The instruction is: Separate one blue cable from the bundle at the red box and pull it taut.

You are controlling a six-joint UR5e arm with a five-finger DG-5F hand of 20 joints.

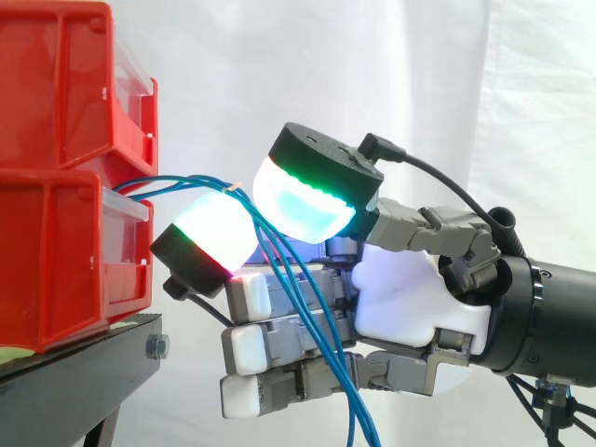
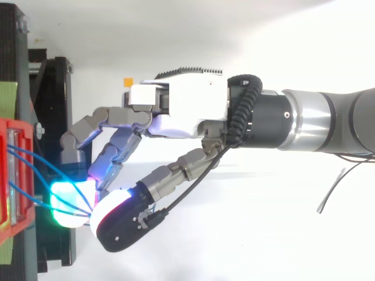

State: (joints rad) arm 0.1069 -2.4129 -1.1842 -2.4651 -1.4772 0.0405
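Fingers [image 1: 209, 233] pinch the blue cables [image 1: 186, 179] at centre left of the frame, just beside the red box [image 1: 56, 251]. Several strands seem caught together, so pulling may drag the whole bundle.

We find the left closed off by the red bins [image 1: 47, 242] on the black stand [image 1: 84, 363]. The hand [image 1: 410, 298] sits just beside their fronts, leaving a narrow gap. Blue cables [image 1: 177, 182] run from the bins, pass between the pinching pads and hang across the lower fingers. Above, below and right, we see open room before the curtain [image 1: 540, 112].
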